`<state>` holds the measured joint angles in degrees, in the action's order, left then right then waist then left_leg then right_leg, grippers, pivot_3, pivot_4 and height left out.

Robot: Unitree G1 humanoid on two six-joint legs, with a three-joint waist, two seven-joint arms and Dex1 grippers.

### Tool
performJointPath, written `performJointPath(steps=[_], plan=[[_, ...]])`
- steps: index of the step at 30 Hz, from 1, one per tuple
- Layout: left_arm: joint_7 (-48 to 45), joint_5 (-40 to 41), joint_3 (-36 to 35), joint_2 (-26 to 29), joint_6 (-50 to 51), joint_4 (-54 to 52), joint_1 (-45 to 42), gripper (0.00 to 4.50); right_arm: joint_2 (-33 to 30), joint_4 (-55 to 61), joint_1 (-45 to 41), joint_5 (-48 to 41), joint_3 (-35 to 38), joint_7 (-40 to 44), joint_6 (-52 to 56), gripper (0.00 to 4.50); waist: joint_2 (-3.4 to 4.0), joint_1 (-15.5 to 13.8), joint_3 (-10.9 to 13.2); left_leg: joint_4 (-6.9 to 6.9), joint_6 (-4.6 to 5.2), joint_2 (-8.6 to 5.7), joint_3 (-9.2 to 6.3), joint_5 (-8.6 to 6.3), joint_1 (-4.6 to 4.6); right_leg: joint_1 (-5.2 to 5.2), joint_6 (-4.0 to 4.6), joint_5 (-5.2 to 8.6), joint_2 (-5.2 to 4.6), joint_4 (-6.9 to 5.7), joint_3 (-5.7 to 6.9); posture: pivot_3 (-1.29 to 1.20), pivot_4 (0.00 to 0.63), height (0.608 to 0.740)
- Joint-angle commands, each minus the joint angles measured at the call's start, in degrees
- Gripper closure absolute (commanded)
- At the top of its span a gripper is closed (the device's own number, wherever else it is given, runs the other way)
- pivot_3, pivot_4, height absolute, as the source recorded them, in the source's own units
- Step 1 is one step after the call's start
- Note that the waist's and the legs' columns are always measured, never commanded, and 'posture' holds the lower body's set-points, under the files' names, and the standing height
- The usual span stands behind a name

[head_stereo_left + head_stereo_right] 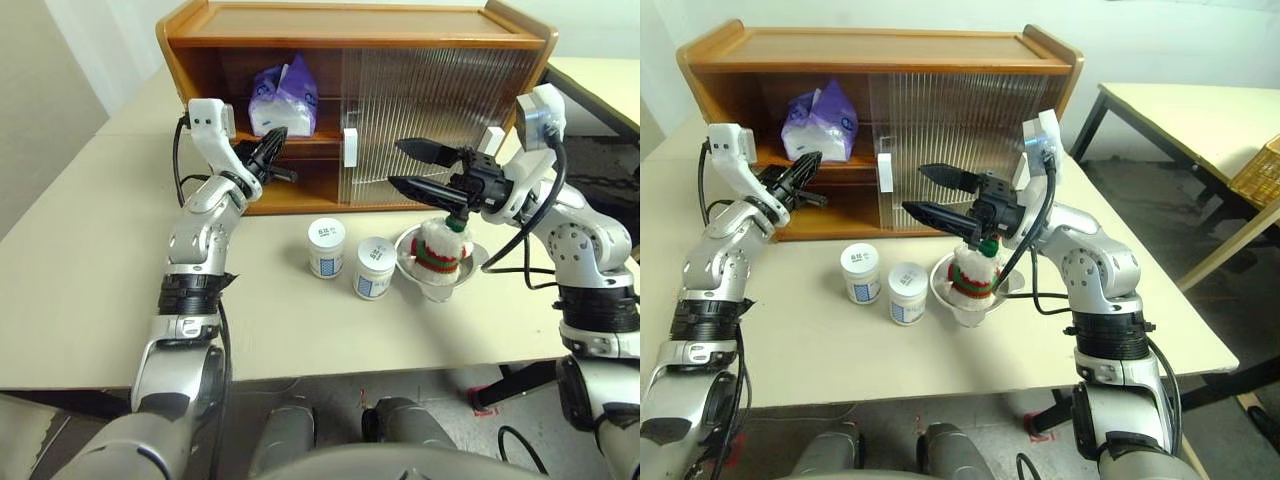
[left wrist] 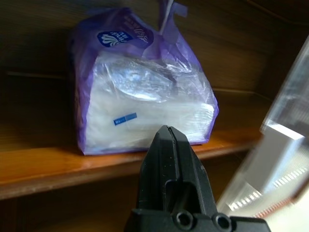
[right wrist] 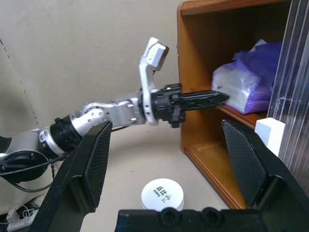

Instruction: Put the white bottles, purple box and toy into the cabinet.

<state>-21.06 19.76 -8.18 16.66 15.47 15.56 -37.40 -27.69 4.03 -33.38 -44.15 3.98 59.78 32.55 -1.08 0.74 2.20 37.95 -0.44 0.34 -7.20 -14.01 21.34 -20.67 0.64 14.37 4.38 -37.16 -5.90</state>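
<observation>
The purple box (image 1: 285, 95) lies on the upper shelf of the cabinet (image 1: 350, 22), in its open left half. My left gripper (image 1: 279, 135) is shut and empty, its tip just in front of the shelf edge below the box (image 2: 140, 96). Two white bottles (image 1: 326, 247) (image 1: 375, 268) stand upright on the table in front of the cabinet. To their right the toy (image 1: 443, 245) sits in a silver bowl (image 1: 408, 262). My right gripper (image 1: 397, 164) hangs open above and slightly left of the toy, pointing left, with nothing between its fingers.
Ribbed sliding doors (image 1: 430, 110) with white block handles (image 1: 350, 148) cover the cabinet's right half. The lower shelf's left half (image 1: 295, 190) stands open. A second table (image 1: 1180, 110) and a yellow basket (image 1: 1262, 168) are off to the right.
</observation>
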Motion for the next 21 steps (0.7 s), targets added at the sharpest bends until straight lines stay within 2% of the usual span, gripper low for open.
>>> performJointPath(steps=[1,8,13,14,16,21], plan=[[1.8,-1.8,-0.7,-1.2,-3.6,4.2,-2.0,4.49,-0.4,0.5,0.0,0.2,0.5,0.0,0.1,0.00,0.00,0.1,0.0,0.00,0.00,0.00,0.01,0.00,0.00,0.00,-0.02,-0.01,0.00,0.00,0.00,-0.06,0.030,0.740],[3.2,-2.3,-1.2,-1.8,-6.2,6.2,-2.4,4.49,-0.6,0.4,-0.2,0.1,0.5,0.0,0.2,0.00,0.00,0.3,0.0,-0.01,0.00,-0.02,0.22,0.00,0.00,-0.01,-0.19,-0.05,0.02,0.00,-0.01,-0.06,0.031,0.740],[-5.3,5.0,-1.3,-2.3,-3.5,-1.7,0.7,4.49,-0.5,0.2,-0.3,0.2,0.4,0.0,0.2,0.00,0.00,0.3,0.0,-0.01,0.00,-0.09,0.36,0.01,0.02,0.01,-0.17,-0.02,0.05,0.01,0.02,-0.06,0.032,0.740],[-6.3,6.0,-1.3,-2.2,-3.2,-3.6,1.6,4.10,-0.4,0.2,-0.4,0.2,0.4,0.0,0.2,0.00,0.00,0.3,0.0,-0.01,0.00,-0.12,0.39,0.01,0.03,0.01,-0.17,-0.01,0.06,0.02,0.02,-0.06,0.032,0.740],[-8.6,8.2,-1.5,-1.9,-2.4,-7.5,3.6,3.63,-0.4,0.1,-0.4,0.2,0.4,0.0,0.2,0.00,0.00,0.3,0.0,-0.01,0.00,-0.16,0.47,0.01,0.04,0.00,-0.19,0.01,0.13,0.02,0.02,-0.06,0.033,0.740],[-16.9,12.7,-1.2,1.8,-0.4,-16.8,12.2,1.81,-0.2,-0.1,-0.5,0.3,0.2,0.1,0.2,0.00,0.01,0.3,0.0,-0.02,0.00,-0.15,0.49,0.00,0.01,0.02,-0.15,0.05,0.13,0.02,0.03,-0.05,0.035,0.740]])
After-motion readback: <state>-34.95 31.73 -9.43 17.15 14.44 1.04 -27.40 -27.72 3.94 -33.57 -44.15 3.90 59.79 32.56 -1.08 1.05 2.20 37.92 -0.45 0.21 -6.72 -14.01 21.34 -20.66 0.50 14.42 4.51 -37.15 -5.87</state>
